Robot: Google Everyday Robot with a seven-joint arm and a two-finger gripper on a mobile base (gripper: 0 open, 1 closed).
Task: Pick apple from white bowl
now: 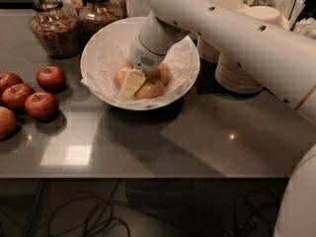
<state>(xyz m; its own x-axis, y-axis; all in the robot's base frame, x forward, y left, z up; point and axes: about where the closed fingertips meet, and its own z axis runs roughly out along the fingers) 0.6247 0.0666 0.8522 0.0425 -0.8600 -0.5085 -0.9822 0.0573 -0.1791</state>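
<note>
The white bowl (98, 48), wide and lined with crinkled white paper, stands at the middle back of the grey table. Three pale yellow-orange apples lie in it: one at the left (121, 74), one at the front (151, 89), one at the right (163, 72). My gripper (133, 85) reaches down into the bowl from the upper right on the white arm (222, 28). Its pale tip lies between the left apple and the front apple, touching or nearly touching them. The arm's wrist hides the back of the bowl's inside.
Several dark red apples (41, 105) lie on the table at the left. Glass jars (52, 31) stand at the back left. Stacked beige paper bowls (237, 75) and cups stand right of the white bowl, partly behind the arm. Cables hang below the table's front edge.
</note>
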